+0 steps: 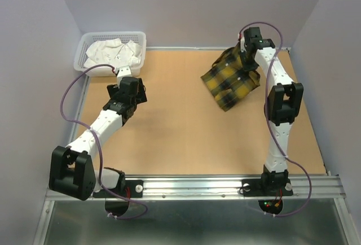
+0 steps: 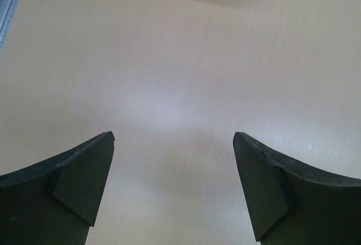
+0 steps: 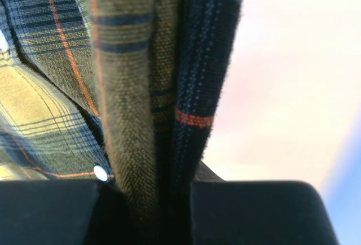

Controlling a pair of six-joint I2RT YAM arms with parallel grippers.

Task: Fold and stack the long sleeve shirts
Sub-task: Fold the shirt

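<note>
My left fingers (image 2: 79, 188): spread wide over the table (image 1: 169, 138)
My right fingers (image 3: 254, 214): pinching a fold of the yellow plaid shirt (image 1: 230, 81)
Shirt: hanging from my right gripper over the back of the table

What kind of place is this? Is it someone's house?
Probably a robot lab booth, not a house: a left arm and right arm bolted to a metal rail, plain walls boxing in one tan table, and a yellow plaid shirt for folding practice.
</note>
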